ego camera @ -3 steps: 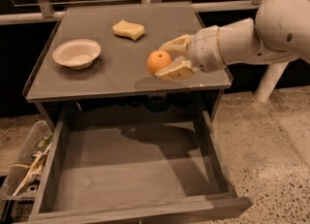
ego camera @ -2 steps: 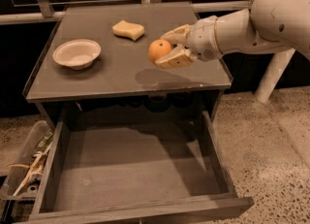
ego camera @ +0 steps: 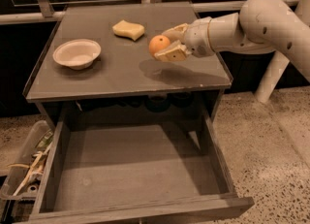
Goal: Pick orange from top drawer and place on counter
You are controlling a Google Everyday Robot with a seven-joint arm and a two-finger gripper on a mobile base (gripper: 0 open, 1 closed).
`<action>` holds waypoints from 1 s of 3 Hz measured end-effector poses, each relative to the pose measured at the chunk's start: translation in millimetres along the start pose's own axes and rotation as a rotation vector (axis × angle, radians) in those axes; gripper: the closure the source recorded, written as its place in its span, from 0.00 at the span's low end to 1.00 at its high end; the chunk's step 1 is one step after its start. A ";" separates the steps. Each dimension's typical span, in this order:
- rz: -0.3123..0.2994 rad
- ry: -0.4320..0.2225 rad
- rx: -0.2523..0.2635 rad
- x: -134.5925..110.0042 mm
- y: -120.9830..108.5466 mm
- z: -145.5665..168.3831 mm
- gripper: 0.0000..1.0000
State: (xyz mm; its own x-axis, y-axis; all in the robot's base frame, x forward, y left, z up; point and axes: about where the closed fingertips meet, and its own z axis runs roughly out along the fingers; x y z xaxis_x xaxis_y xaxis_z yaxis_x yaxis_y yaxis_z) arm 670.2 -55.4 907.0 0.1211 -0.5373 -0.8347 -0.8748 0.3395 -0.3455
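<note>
A robot's gripper (ego camera: 163, 44) holds the orange (ego camera: 158, 43) clamped between its two pale fingers (ego camera: 170, 53), one on the fruit's far side and one on its near side. The fruit hangs a little above the counter (ego camera: 121, 70), right of the counter's middle and clear of its surface, and it throws a soft shadow on the grey top just beneath. The white arm (ego camera: 252, 24) reaches in across the counter's right edge, its wrist over the counter's right side. A white bowl (ego camera: 77, 53) sits on the counter's left side, well apart from the fruit. A pale yellow sponge (ego camera: 128, 29) lies toward the counter's back, near its centre line. Below the counter's front edge the top drawer (ego camera: 131, 167) stands pulled out, showing its flat grey bottom. A clear plastic bin (ego camera: 22, 169) of clutter stands on the speckled floor below the counter's left front corner.
</note>
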 end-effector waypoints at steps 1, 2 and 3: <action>0.055 -0.020 -0.010 14.0 -2.6 22.1 1.00; 0.089 -0.034 -0.025 20.5 -3.4 41.5 1.00; 0.090 -0.034 -0.026 20.8 -3.2 42.1 0.82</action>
State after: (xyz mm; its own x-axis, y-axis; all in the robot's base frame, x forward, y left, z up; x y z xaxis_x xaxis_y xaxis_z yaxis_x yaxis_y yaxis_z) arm 695.3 -35.2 872.7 0.0569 -0.4789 -0.8760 -0.8948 0.3647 -0.2575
